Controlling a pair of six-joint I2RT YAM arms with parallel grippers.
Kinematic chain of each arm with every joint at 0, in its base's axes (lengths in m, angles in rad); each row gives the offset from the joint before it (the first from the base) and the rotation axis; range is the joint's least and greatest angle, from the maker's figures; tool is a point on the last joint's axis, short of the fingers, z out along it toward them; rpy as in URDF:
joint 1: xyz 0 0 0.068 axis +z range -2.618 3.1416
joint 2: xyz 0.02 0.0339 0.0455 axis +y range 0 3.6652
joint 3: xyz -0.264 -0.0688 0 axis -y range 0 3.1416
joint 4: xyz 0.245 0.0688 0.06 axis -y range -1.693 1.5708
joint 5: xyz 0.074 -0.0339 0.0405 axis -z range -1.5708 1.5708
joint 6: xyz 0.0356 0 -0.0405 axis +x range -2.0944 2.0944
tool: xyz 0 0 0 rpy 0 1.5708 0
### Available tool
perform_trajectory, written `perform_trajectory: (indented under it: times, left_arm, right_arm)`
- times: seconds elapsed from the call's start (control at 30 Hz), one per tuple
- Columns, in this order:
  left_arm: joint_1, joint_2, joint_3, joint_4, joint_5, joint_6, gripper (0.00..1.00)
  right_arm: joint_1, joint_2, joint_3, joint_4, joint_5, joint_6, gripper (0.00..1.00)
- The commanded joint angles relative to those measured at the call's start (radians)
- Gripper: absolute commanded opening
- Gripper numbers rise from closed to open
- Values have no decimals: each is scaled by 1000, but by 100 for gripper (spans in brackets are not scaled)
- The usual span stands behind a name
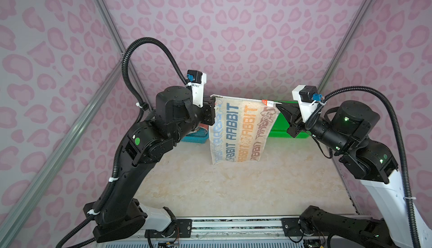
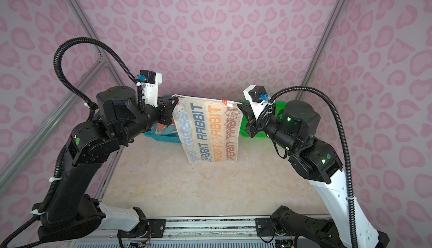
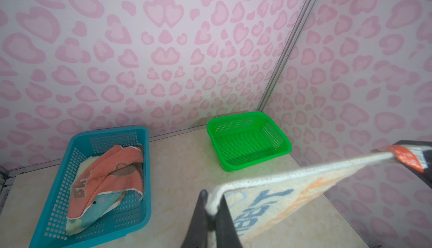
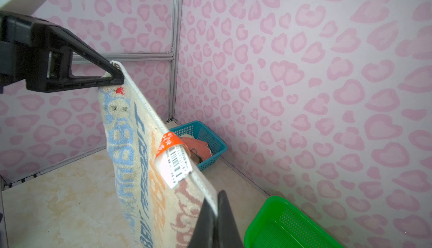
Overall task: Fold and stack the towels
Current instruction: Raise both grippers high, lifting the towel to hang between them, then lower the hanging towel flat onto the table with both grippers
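The striped "RABBIT" towel (image 1: 240, 129) (image 2: 210, 132) hangs spread out above the table, its top edge stretched between both grippers. My left gripper (image 1: 211, 99) (image 2: 175, 99) (image 3: 211, 202) is shut on one top corner. My right gripper (image 1: 278, 105) (image 2: 239, 104) (image 4: 216, 202) is shut on the other corner, beside an orange-and-white label (image 4: 174, 158). The towel's lower edge hangs near the tabletop. A coral towel (image 3: 112, 165) lies crumpled over a light blue whale towel (image 3: 100, 207) in the blue basket (image 3: 138, 132).
The blue basket (image 1: 196, 139) stands at the back left, partly behind my left arm. A green mesh basket (image 3: 247, 115) (image 4: 268, 202) stands at the back right with nothing in it. Pink patterned walls close in the back and sides. The beige tabletop (image 1: 233, 188) stretches toward the front.
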State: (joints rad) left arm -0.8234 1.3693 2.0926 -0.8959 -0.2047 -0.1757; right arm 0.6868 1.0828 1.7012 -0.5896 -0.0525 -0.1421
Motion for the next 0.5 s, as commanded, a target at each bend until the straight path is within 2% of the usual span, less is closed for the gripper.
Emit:
perform_trajectory:
  times: [0.0, 0.17, 0.3, 0.47]
  left_arm:
    - [4, -30, -51, 2, -62, -21, 2]
    - [5, -42, -158, 41, -176, -7, 2]
    - [12, 6, -221, 70, -260, 11, 2]
    - [79, 145, -244, 123, -236, 28, 2]
  right_arm:
    - [3, -16, -34, 28, 79, 12, 0]
    - [-5, 14, -115, 53, 149, -1, 0]
    - [-65, 88, -198, 82, 169, 18, 0]
    - [-153, 196, -255, 160, 150, 35, 0]
